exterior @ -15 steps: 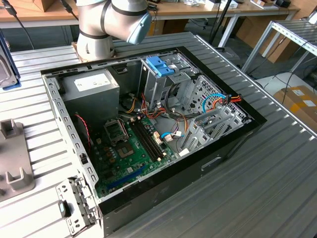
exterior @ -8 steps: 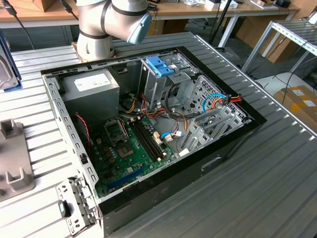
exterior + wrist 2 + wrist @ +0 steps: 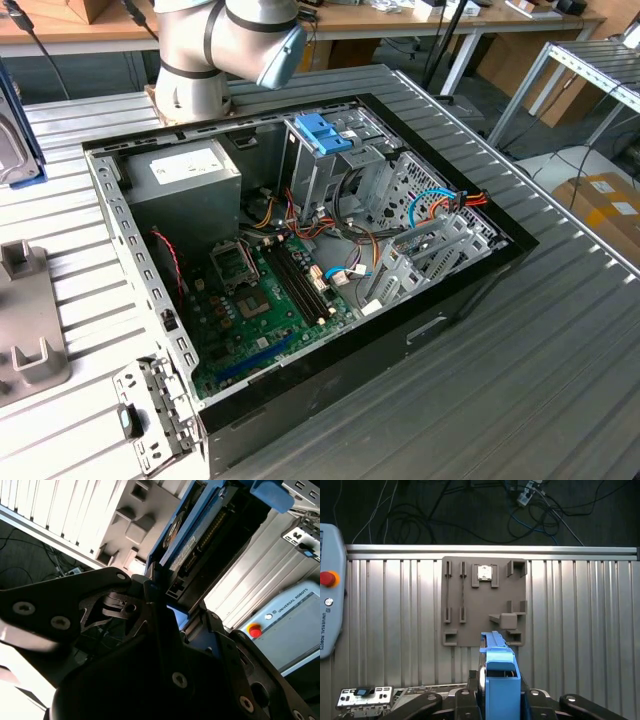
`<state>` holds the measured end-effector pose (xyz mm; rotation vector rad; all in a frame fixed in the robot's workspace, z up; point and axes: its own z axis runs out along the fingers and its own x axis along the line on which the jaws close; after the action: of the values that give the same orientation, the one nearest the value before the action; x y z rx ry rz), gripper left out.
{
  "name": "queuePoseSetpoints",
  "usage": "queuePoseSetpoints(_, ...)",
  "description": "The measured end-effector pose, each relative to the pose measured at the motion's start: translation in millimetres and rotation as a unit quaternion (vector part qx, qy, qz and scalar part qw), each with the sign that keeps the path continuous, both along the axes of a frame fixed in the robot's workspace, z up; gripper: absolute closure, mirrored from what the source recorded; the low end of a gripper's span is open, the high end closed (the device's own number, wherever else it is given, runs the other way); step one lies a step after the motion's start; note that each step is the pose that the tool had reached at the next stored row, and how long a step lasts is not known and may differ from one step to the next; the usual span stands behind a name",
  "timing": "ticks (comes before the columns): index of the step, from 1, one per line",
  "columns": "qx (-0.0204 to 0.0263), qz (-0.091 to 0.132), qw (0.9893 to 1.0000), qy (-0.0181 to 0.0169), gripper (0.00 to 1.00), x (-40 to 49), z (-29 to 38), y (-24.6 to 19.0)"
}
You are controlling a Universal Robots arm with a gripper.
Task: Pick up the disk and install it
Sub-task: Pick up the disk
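In the first wrist view the disk [image 3: 499, 680] stands on edge, its bright blue end tab and rail between the black fingers of my gripper [image 3: 499, 702], which is shut on it. It hangs above a grey fixture plate [image 3: 470, 600] on the ribbed table. In the second wrist view the disk [image 3: 200, 535] shows its dark body and blue rail running away from the gripper [image 3: 160, 587]. At the exterior view's left edge a grey slab with a blue edge, the disk [image 3: 15, 135], hangs over the fixture plate [image 3: 25, 320].
The open computer case [image 3: 480, 270] lies in the middle of the table, with a metal drive cage topped by a blue latch [image 3: 325, 135]. A loose port plate [image 3: 150, 410] lies near the case's front corner. A teach pendant [image 3: 327, 610] sits beside the fixture. The arm's base [image 3: 190, 70] stands behind the case.
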<state>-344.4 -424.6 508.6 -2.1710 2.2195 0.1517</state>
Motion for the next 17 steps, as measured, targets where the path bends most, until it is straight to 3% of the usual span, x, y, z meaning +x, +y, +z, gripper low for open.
queuePoseSetpoints(17, 0.0, 0.0, 1.0, 0.0, 0.63, 1.4, -0.2, -13.8)
